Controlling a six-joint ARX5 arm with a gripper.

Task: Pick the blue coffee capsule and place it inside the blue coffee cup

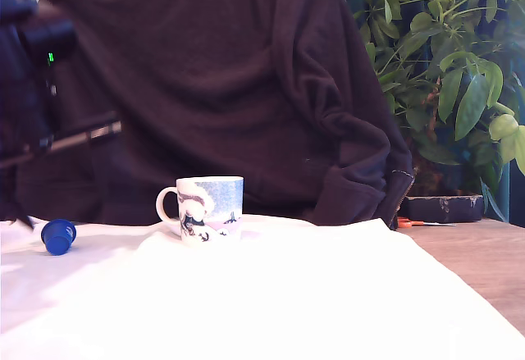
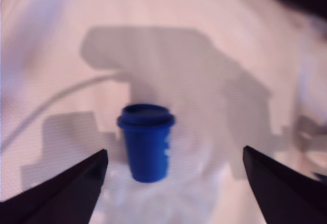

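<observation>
The jaws stand wide open and hold nothing. In the wrist view their two dark fingers [image 2: 66, 188] frame the capsule [image 2: 146, 141], which lies between them, touching neither. The gripper [image 2: 175, 183] hangs just above the white cloth [image 2: 204, 55], and its shadow falls across the cloth beyond the capsule.

In the exterior view the capsule [image 1: 58, 235] lies on its side on the cloth at the view's far left, under the dark, blurred arm [image 1: 29, 73]; the jaws themselves cannot be made out there. The cup [image 1: 203, 209] stands upright on the cloth, well apart from the capsule toward the view's right, its handle turned to the view's left. The cloth [image 1: 287, 294] covers most of the bench [image 1: 484, 253], whose bare wood shows at the view's right. Behind the cup hangs a dark fabric [image 1: 221, 81], and a leafy plant [image 1: 443, 56] fills the upper right corner.
</observation>
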